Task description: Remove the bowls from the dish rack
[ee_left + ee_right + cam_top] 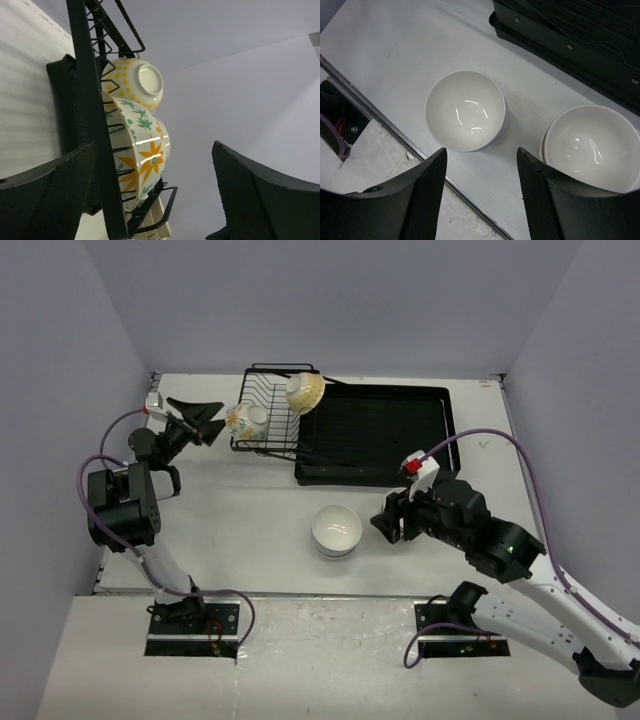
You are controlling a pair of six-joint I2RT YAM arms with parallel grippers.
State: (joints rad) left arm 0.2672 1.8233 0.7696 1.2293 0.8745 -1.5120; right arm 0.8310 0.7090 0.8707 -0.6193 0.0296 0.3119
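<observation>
As left pincer (pixel 215 418) and right pincer (pixel 481 154) gape empty, an orange-flowered bowl (pixel 145 150) tilts in the rack (pixel 82 75).

The black dish rack (pixel 372 430) sits at the far side of the table (pixel 230 530). Two bowls lean on their sides in its wire part: a flower bowl (pixel 248 421) with orange flowers and a yellow spotty bowl (pixel 305 392). A shiny white bowl (pixel 336 530) and a cream bowl (pixel 592 145) sit right way up on the table, side by side
</observation>
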